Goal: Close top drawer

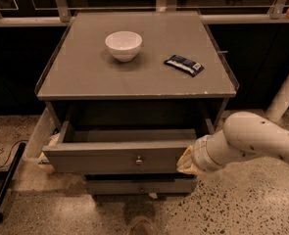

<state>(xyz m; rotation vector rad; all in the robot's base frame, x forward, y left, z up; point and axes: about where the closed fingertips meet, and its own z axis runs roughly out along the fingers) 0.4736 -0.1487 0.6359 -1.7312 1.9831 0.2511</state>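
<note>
Failing to read spread-vs-closed on gripper (187, 159). Showing only as pale lump at end of arm (254, 140), so leaving grip state as can't-tell.

Camera view (sole view):

Sitting right of knob (139, 159), roughly level w/ it, near R end of top drawer (100, 159) front. Appearing to touch that front, though not managing to confirm contact. Reaching in from further right of knob, w/ arm lying approx. parallel to drawer front.

Finding top drawer part-open, pulled out toward camera. Showing dark cavity behind knob and standing well proud of lower drawer (134, 186) front directly below knob. Running L–R thru knob w/ its long axis. Closing direction pointing straight back from knob, under cabinet top (85, 80), i.e. perpendicular to that axis.

Judging key relation: drawer front lying just beyond gripper on cabinet side, so calling for a push away from camera. Pushing this far right of knob = off-centre, risking skew or binding on runners. Shifting contact toward knob prob. giving straighter travel.

Resting up and behind knob on cabinet top: bowl (123, 44) slightly left, packet (183, 64) to right. Neither lying in push path.
</note>
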